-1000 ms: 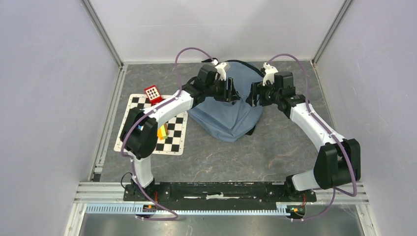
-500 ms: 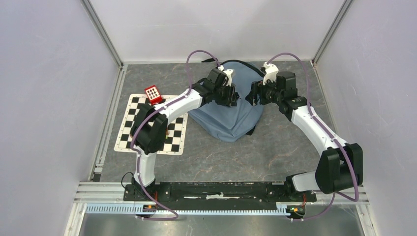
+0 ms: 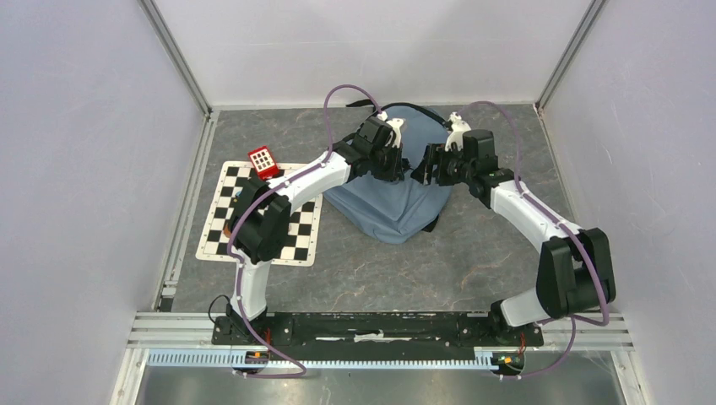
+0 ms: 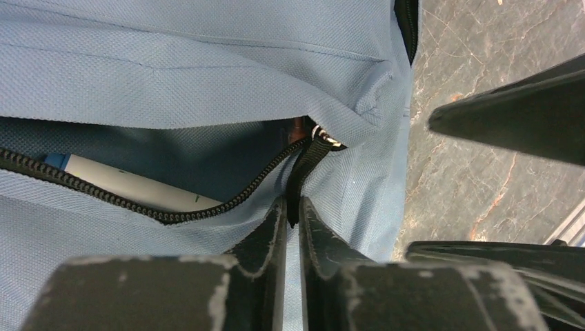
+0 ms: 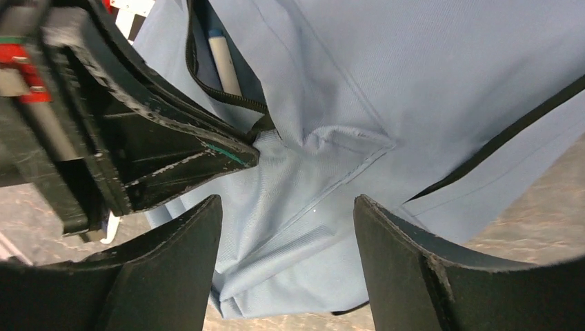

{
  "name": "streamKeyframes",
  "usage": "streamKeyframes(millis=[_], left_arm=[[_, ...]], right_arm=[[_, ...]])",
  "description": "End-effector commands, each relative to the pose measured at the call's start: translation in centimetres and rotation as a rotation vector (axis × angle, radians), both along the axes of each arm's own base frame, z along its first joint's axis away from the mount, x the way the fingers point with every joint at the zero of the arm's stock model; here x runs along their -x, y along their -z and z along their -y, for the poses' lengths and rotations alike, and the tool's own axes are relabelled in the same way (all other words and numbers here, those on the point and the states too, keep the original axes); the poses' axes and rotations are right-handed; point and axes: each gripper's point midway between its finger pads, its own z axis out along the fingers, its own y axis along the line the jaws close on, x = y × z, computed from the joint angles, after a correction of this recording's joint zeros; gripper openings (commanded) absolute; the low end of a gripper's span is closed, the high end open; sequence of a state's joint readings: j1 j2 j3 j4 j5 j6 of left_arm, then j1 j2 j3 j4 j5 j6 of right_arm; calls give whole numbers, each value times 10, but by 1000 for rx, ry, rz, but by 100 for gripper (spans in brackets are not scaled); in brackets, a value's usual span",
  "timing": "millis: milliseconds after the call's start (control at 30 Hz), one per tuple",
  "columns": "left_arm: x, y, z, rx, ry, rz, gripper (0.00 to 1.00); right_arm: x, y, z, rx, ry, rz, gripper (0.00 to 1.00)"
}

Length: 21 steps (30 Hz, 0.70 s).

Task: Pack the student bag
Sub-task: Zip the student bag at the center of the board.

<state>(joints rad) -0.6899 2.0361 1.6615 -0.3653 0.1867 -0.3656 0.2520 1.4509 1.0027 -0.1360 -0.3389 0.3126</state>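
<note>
Your left gripper [image 4: 291, 207] just clamped zipper pull [image 4: 308, 153] mid-frame | right gripper [image 5: 286, 203] apart over student bag [image 5: 428, 76] (marker [image 5: 224, 65] inside) | zip-up likely next

This looks like a robotics lab test cell. A grey, stone-patterned worktop [image 3: 380, 270] is boxed in by plain white panels [image 3: 76, 169] set in aluminium corner posts [image 3: 176, 57]. Two white-and-black robot arms, left [image 3: 291, 179] and right [image 3: 528, 211], are bolted to a black bar [image 3: 371, 327] on slotted metal rails [image 3: 169, 325] at the near edge. Purple cables [image 3: 344, 87] loop over the arms. A black-and-white checkerboard mat [image 3: 218, 215] lies flat on the worktop.
</note>
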Motion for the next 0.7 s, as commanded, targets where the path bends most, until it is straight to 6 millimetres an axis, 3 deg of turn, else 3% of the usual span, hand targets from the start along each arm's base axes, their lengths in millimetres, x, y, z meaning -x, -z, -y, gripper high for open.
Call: streamKeyframes(millis=[0,133,267,367,433,667], left_arm=[[-12,-20,2,10,-4,79,11],[-9,-24,-1,26,-15,82,8],[-6,-26,-4,31,-24,83,9],[-7,-25,-5,31,-27,84,25],[-8,-25,-3,32,-27,87,30],[-17,-27,-5,17,-51,111,33]], right_arm=[[1,14,-16,-141,49,-92,74],[0,29,-21,-174,59,-146,72],[-10,28,-29,-230,72,-144,72],[-18,35,-28,-210,96,-163,72],[-22,40,-26,-187,116,-160,72],[-30,58,-13,-84,156,-173,58]])
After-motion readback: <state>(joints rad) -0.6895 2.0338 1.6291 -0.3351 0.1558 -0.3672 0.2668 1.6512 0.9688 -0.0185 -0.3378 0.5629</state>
